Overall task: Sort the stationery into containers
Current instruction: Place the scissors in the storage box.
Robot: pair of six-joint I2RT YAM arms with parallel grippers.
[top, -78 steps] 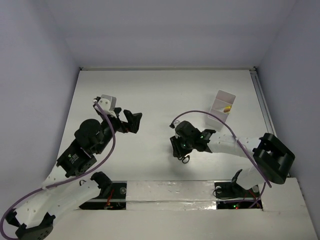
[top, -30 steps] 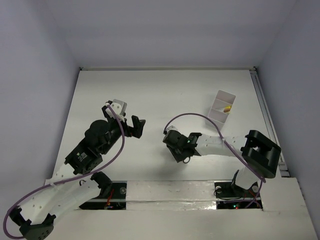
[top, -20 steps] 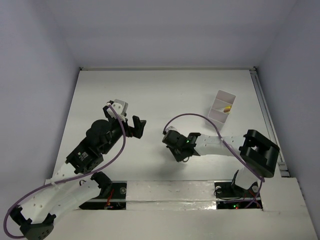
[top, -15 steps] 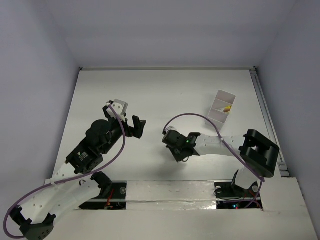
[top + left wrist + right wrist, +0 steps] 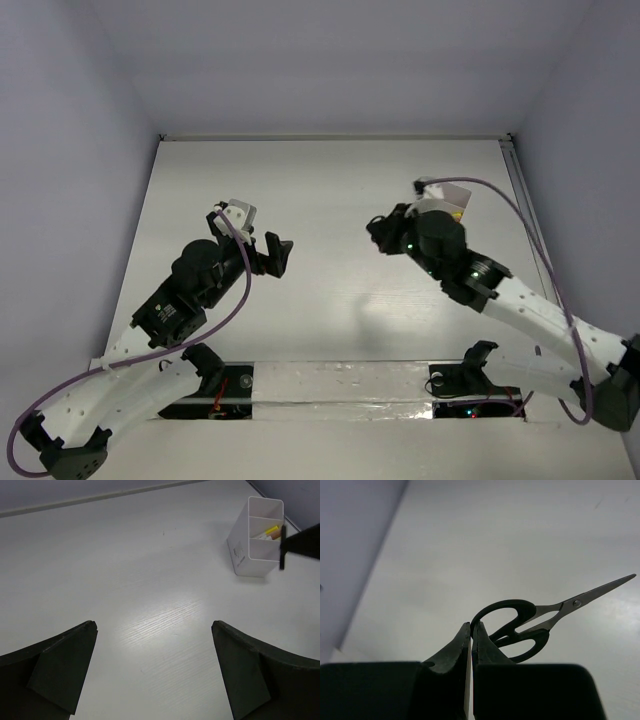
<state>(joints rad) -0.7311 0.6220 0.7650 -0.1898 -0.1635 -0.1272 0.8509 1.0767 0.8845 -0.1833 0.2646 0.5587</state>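
Observation:
My right gripper (image 5: pixel 471 626) is shut on one handle ring of the black-handled scissors (image 5: pixel 576 603) and holds them in the air, blades pointing away to the right. In the top view the right gripper (image 5: pixel 383 228) is raised just left of the white divided tray (image 5: pixel 460 197), which the arm partly hides. In the left wrist view the tray (image 5: pixel 257 562) stands at the far right with a yellow pen (image 5: pixel 270 531) in its middle compartment. My left gripper (image 5: pixel 275 257) is open and empty over bare table, as its wrist view (image 5: pixel 153 625) shows.
The right arm's dark tip (image 5: pixel 301 542) reaches in beside the tray in the left wrist view. A purple cable (image 5: pixel 500 190) loops over the right wrist. The table's back edge (image 5: pixel 330 137) meets the wall.
My right gripper has risen off the table with the scissors and swung up and to the right, close to the tray. The left arm has barely moved.

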